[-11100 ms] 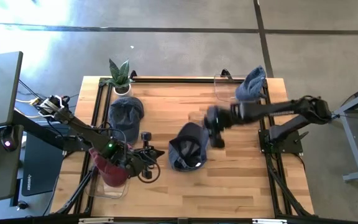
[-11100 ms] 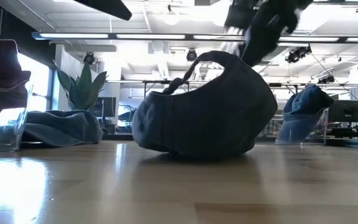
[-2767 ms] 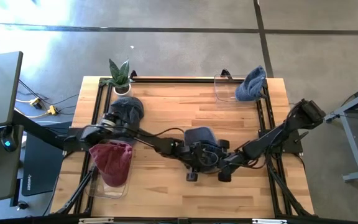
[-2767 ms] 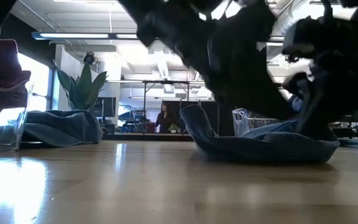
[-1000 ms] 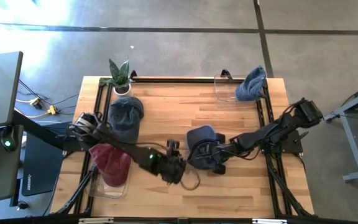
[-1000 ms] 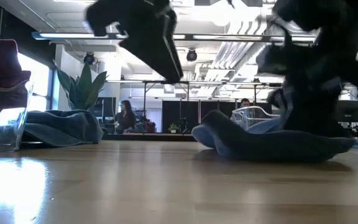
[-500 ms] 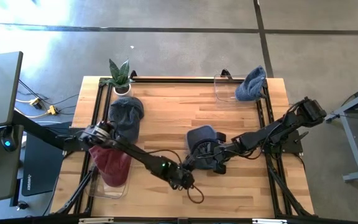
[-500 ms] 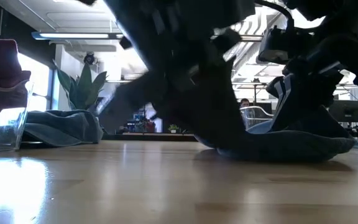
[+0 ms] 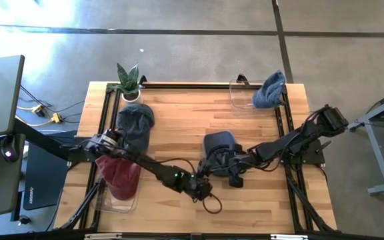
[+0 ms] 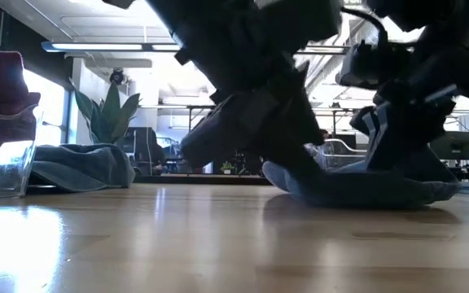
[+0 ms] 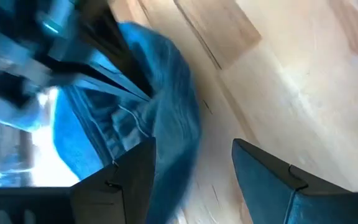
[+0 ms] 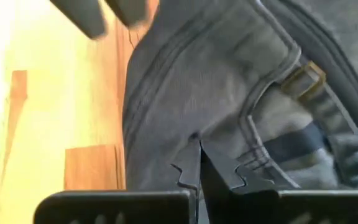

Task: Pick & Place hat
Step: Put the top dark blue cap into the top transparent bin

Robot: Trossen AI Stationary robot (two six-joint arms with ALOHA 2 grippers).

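Note:
A dark blue denim hat (image 9: 219, 148) lies on the wooden table near its middle, and shows low on the tabletop (image 10: 365, 191) in the low view. My right gripper (image 9: 227, 167) comes from the table's right and is shut on the hat. My left gripper (image 9: 204, 185) reaches across from the left to the hat's near-left side. It is open (image 11: 191, 149), and the hat's edge (image 11: 166, 118) lies just ahead of its fingers, beside one of them. My right gripper pinches a fold of the hat's denim (image 12: 194, 140) between its two fingertips, not far from the back strap's buckle (image 12: 303, 78). The fingers slant down from the table's right. The hat rests on the table. My left gripper: whether a finger (image 11: 129, 177) touches the hat's edge, I cannot tell.
Another denim hat (image 9: 135, 123) lies at the left, near a potted plant (image 9: 129, 79). A dark red hat (image 9: 119, 175) sits in a clear container at the near left. A blue hat (image 9: 269, 90) hangs on a clear stand at the far right.
My left gripper has moved toward the table's right edge and in toward the hat's near-left side; in the low view its arm now stands in front of the hat's left part. My right gripper has shut on the hat.

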